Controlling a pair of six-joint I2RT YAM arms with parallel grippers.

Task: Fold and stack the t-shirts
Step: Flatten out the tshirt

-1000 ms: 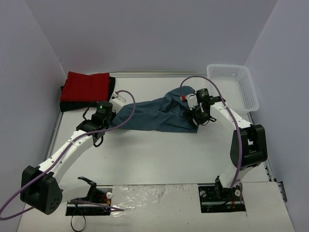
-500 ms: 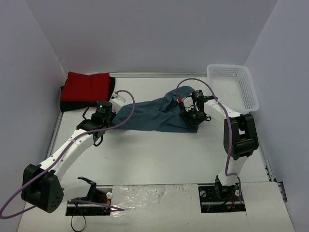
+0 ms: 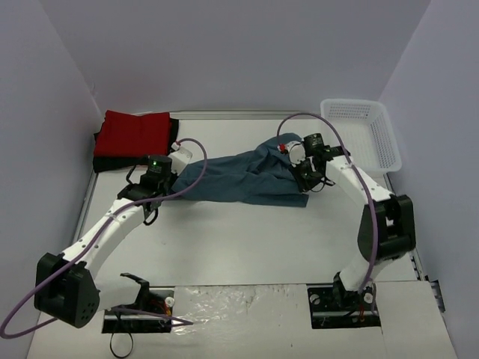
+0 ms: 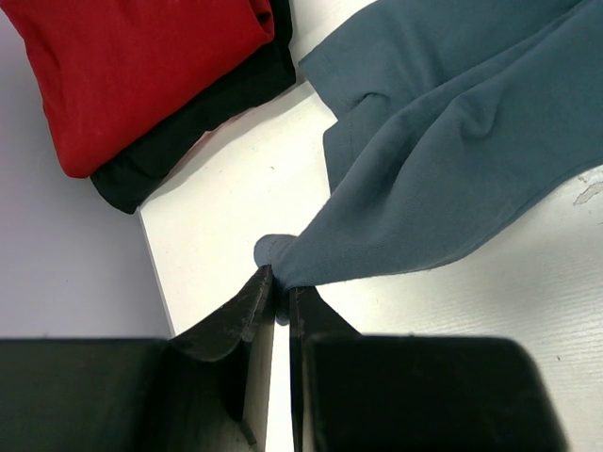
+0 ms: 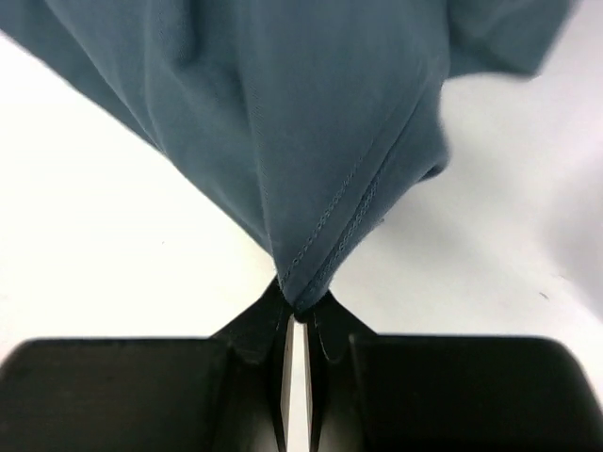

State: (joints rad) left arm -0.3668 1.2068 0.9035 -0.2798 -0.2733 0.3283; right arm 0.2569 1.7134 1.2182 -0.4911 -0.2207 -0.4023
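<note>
While the slate-blue t-shirt [image 3: 243,176] lay rumpled across the middle of the worktop [image 3: 247,239], a little toward 12 o'clock, each arm gripped one end of it. The left hand [image 4: 280,285] was closed almost completely, its two dark fingers [image 4: 240,325] pinching a small corner of the cloth at the garment's 9 o'clock end; seen from above, this hand [image 3: 178,155] sat just beside the folded pile. The right hand [image 5: 297,309] was likewise shut, its fingertips nipping a stitched hem fold, from which the fabric fanned away from the wrist camera. In the overhead view that hand [image 3: 303,178] was at the shirt's 3 o'clock end. Between the two grips the cloth was creased and bunched, not flat.

The red t-shirt [image 3: 135,133] lay folded at the worktop's 10 o'clock corner, on top of the folded black t-shirt [image 4: 203,118], whose edge showed along the red one's border. A white lattice basket [image 3: 385,142] stood at 2 o'clock, apart from the slate-blue shirt.
</note>
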